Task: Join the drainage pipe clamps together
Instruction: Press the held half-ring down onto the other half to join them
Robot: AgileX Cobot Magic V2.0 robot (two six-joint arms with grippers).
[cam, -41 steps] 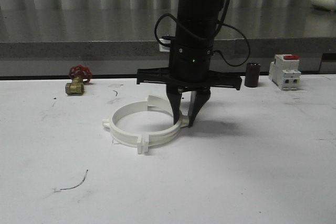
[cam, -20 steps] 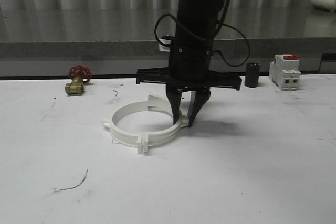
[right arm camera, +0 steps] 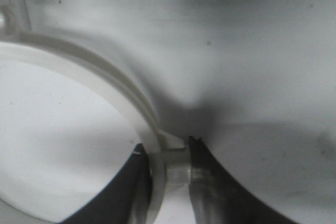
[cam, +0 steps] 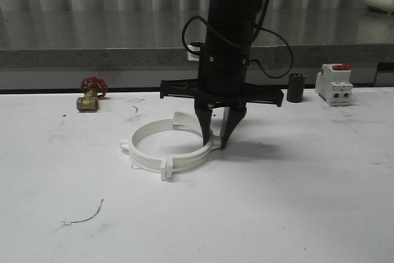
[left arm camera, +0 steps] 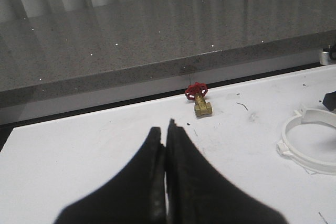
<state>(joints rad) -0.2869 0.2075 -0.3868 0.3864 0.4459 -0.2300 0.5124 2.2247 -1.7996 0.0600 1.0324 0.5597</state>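
Two white drainage pipe clamps [cam: 151,159] lie together as a ring on the white table [cam: 277,201]. One end tab [cam: 182,118] sticks out at the back, and a pair of end tabs points toward the front. My right gripper [cam: 213,143] comes straight down on the ring's right side. It is shut on the clamp band and its lug [right arm camera: 176,169], with one finger inside the ring and one outside. The curved band [right arm camera: 105,72] runs away from the fingers. My left gripper [left arm camera: 166,129] hovers over bare table, shut and holding nothing, with the ring [left arm camera: 294,150] off to one side.
A brass valve with a red handwheel [cam: 90,97] sits at the back left. A black cylinder [cam: 297,88] and a white breaker with a red top [cam: 334,84] stand at the back right. A grey ledge [cam: 92,56] borders the table's far edge. A thin wire scrap [cam: 86,217] lies near the front left.
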